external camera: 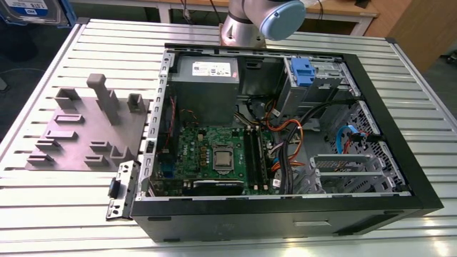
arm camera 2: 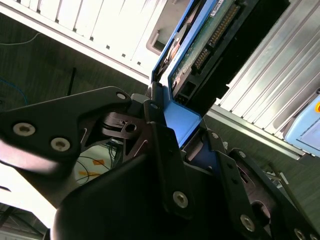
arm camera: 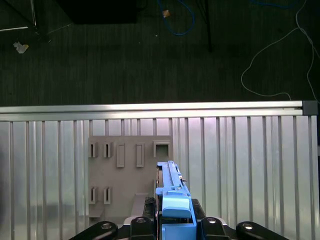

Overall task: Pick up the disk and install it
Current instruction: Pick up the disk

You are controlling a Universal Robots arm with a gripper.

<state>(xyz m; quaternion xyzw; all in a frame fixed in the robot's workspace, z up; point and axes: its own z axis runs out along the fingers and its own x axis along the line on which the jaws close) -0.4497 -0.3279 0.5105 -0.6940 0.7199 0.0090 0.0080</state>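
The gripper (arm camera: pixel 174 222) clamps the disk (arm camera: pixel 169 181) edge-on over the grey fixture block (arm camera: pixel 125 172) by the table's (arm camera: pixel 240 165) edge. The exterior view crops the disk

Disk (external camera: pixel 32 10) cropped by the exterior view's top edge, arm (external camera: pixel 250 27) cut off there too

open black pc case (external camera: pixel 286 217) lies on its side on slatted alu table (external camera: pixel 400 64), green mobo (external camera: pixel 214 152) facing up. grey psu (external camera: pixel 207 80) w/ white sticker at far end, metal drive cage (external camera: pixel 325 85) w/ blue tab (external camera: pixel 303 72) beside it. orange/red cables (external camera: pixel 282 131) btwn mobo and cage. grey slotted fixture plate (external camera: pixel 78 134) w/ upright posts sits on the table just beside the case, on exterior view's left. first wrist view: blue cable (arm camera: pixel 175 20) on dark floor beyond table edge.
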